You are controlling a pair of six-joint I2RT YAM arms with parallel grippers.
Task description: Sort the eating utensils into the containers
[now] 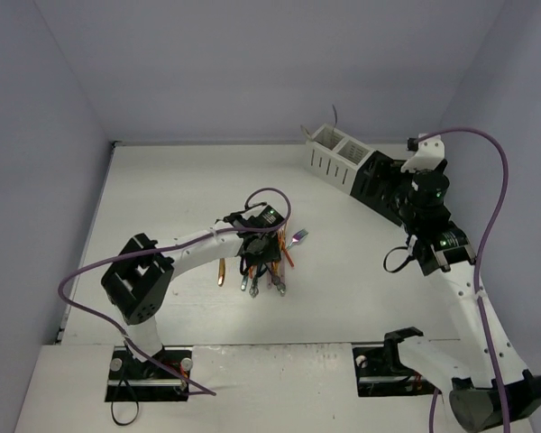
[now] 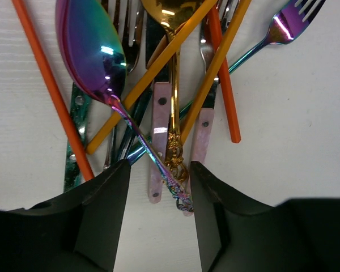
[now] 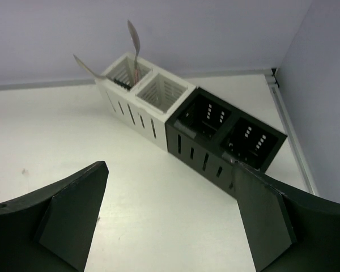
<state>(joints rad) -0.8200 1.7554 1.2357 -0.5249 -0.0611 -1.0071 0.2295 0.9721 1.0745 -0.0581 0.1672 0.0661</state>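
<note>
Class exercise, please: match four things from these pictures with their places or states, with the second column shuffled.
Column one
1 white caddy
2 black caddy
3 iridescent spoon
4 right gripper

Column two
A jaws wide open, nothing between them
B handle lies between the fingers of the left gripper
C utensils stick up from it
D no utensil seen inside

Pairs: 1-C, 2-D, 3-B, 4-A

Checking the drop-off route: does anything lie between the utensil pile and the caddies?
Nothing visible on the table between the pile and the white caddy; the right arm hovers close by the black caddy.
</note>
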